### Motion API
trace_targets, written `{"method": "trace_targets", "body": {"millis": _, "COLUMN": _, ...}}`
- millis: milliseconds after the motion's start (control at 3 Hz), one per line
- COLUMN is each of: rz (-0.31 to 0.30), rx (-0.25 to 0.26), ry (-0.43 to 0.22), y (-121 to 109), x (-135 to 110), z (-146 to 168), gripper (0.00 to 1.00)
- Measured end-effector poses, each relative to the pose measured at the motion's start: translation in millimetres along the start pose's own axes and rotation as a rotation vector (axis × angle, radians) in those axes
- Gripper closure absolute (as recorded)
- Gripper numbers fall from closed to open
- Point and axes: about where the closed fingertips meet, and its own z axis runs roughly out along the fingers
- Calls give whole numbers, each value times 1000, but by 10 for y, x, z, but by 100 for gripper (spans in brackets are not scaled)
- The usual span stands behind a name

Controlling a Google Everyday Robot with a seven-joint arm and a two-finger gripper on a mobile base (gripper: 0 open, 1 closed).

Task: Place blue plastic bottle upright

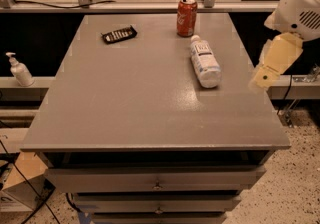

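Note:
The blue plastic bottle (204,61) lies on its side on the grey table (130,103), right of centre, with its white cap pointing to the far edge and its label facing up. My gripper (264,76) hangs off the table's right edge, to the right of the bottle and apart from it, below the white arm housing (299,5). Nothing is in it.
A red soda can (186,16) stands upright just behind the bottle's cap. A black remote-like object (119,34) lies at the far left of the table. A small white pump-dispenser bottle (19,70) stands on a ledge to the left. Drawers sit under the tabletop.

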Motion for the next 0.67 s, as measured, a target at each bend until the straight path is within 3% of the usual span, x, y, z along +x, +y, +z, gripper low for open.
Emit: {"method": "trace_targets", "body": {"millis": 667, "rz": 49, "rx": -34, "ry": -9, "y": -231, "x": -400, "z": 375, "gripper": 0}}
